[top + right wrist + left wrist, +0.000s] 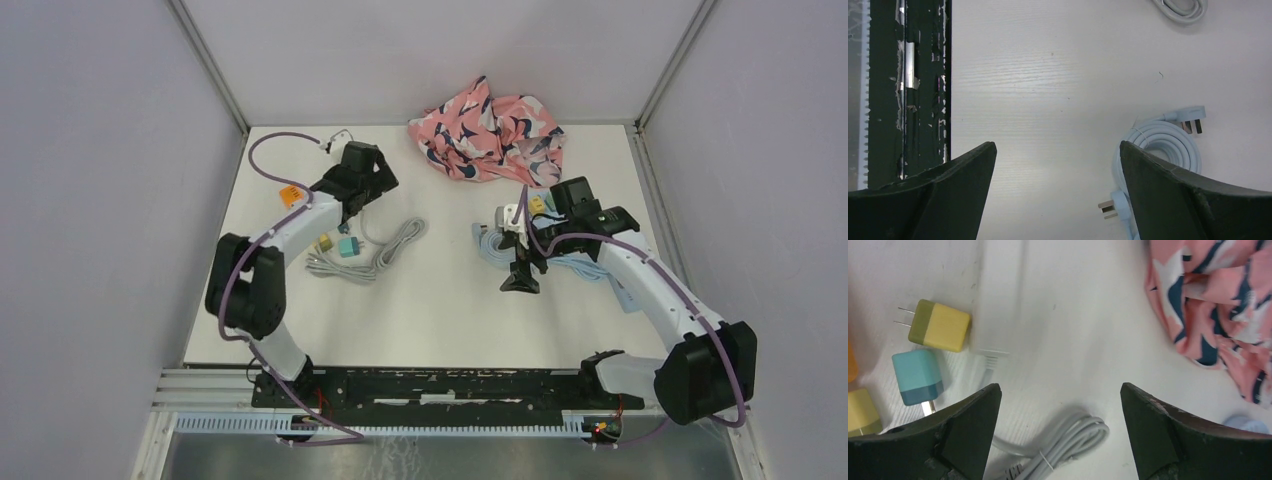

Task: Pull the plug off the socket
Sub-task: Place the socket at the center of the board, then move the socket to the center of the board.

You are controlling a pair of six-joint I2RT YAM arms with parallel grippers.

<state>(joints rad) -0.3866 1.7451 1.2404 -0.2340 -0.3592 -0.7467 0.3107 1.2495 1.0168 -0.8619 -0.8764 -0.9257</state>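
Left jaws and right jaws are both wide open, gripping nothing. The yellow plug is lying on the counter, prongs bare, just beside the white socket strip, with a teal plug near it.

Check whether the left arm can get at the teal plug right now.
Probably yes. The teal plug lies bare on the table just beside the left pincer, whose jaws stand open and empty. Nothing covers it, though the olive-yellow plug sits close by, so the pincer must shift sideways first.
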